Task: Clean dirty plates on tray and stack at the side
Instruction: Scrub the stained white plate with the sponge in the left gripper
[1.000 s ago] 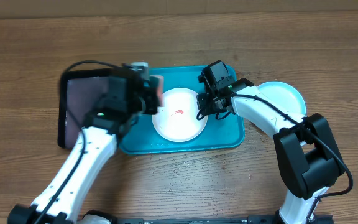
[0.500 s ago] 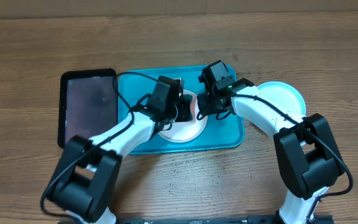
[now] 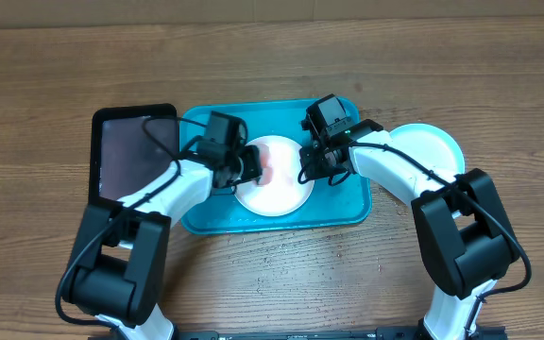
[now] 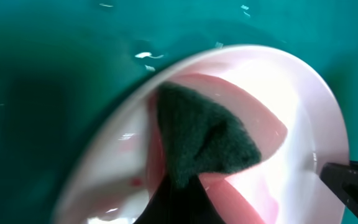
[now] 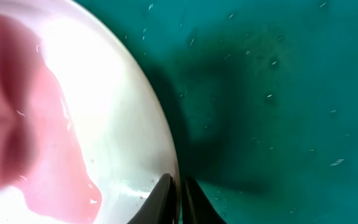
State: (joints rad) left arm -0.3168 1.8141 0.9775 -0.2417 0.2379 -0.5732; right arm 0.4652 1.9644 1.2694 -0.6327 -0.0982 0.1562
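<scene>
A white plate (image 3: 281,189) with a pink-red smear lies on the turquoise tray (image 3: 343,200). My left gripper (image 3: 250,167) is shut on a dark green and pink sponge (image 4: 204,134) that presses on the plate's left part (image 4: 303,106). My right gripper (image 3: 305,172) is shut on the plate's right rim; its fingers (image 5: 178,190) pinch the edge of the plate (image 5: 104,106) over the tray (image 5: 278,93). A light cyan plate (image 3: 431,146) lies on the table to the right of the tray. The yellow-green plate is out of view.
A narrow black tray (image 3: 135,156) lies against the turquoise tray's left side. The tray floor (image 4: 55,74) around the plate is bare. Wooden table surrounds everything.
My left arm swung right from over the black tray onto the white plate, then drew back left a little. The right arm held still.
</scene>
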